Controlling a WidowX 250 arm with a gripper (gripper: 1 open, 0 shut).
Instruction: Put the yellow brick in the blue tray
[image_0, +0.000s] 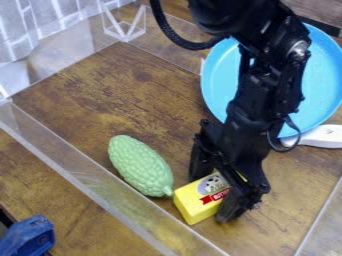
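While my arm reaches down from the top of the view, my gripper (218, 192) points straight down over the yellow brick (203, 197), which lies on the wooden table (94, 105) near the front edge. My black fingers (245, 203) stand on either side of the brick, close against it, yet from this angle I cannot tell whether they are pressing it or standing slightly off it. The brick's label, with its white picture and red band, shows between them. Just left of the brick lies the green bumpy gourd (140, 165), close but apart. The blue tray (261, 75) sits behind my arm toward the upper right, well apart from the brick, and a small white object (323, 137) rests beside its lower rim.
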